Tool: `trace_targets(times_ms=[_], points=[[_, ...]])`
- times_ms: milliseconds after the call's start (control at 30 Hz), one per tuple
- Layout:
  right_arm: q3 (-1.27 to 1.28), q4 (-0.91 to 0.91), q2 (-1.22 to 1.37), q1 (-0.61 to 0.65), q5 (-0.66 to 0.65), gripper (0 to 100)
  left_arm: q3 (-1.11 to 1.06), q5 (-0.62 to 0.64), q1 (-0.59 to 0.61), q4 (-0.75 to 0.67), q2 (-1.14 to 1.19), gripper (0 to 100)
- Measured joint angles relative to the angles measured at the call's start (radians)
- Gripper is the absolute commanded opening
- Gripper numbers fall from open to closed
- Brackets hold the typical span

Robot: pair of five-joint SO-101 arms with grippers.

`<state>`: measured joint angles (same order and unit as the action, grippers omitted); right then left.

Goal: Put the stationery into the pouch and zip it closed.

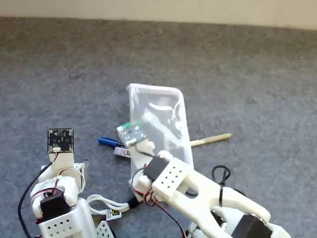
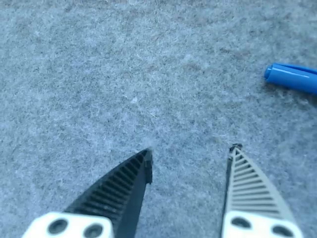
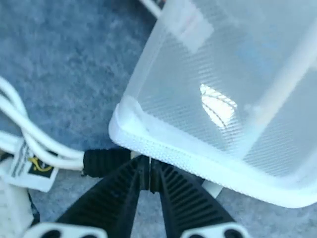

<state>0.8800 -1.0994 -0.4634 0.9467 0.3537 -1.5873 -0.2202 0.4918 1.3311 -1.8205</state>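
Observation:
A translucent white pouch (image 1: 158, 124) lies mid-table with glare on its clear film. At its left edge sit a blue pen (image 1: 109, 142) and a small white block (image 1: 131, 133). A wooden pencil (image 1: 213, 140) sticks out on its right. My right gripper (image 3: 146, 166) is at the pouch's near end, its black fingers pressed together on the pouch's white rim (image 3: 163, 151). My left gripper (image 2: 192, 151) hangs open over bare carpet, nothing between its fingers. The blue pen's cap (image 2: 292, 78) lies off to one side of it.
Grey carpet (image 1: 237, 64) covers the table. A white cable (image 1: 106, 203) with a black plug (image 3: 104, 161) and a tag runs between the two arm bases, close to the pouch's near corner. The left arm (image 1: 59, 168) stands at the front left.

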Motion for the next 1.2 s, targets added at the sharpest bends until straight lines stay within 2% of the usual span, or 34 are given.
trace_targets(times_ms=[167, 367, 500, 567, 733, 1000, 1200], points=[[0.000, 0.114, 0.009, -0.107, -0.009, 2.7, 0.000, 0.000, 0.000, 0.000, 0.000, 23], [0.003, 0.292, 0.009, -0.199, -0.150, 3.0, 0.000, 0.000, 0.000, 0.000, 0.000, 23], [0.003, 0.307, 0.009, -0.226, -0.157, 3.3, 0.000, 0.000, 0.000, 0.000, 0.000, 23], [0.003, 0.259, 0.009, -0.224, -0.157, 6.7, 0.000, 0.000, 0.000, 0.000, 0.000, 23], [-0.048, 0.084, 0.012, -0.123, -0.015, 25.2, 0.000, 0.000, 0.000, 0.000, 0.000, 23], [-0.092, 0.021, 0.014, 0.044, 0.146, 25.5, 0.000, 0.000, 0.000, 0.000, 0.000, 23], [-0.094, 0.140, 0.017, 0.061, 0.173, 25.5, 0.000, 0.000, 0.000, 0.000, 0.000, 23]])
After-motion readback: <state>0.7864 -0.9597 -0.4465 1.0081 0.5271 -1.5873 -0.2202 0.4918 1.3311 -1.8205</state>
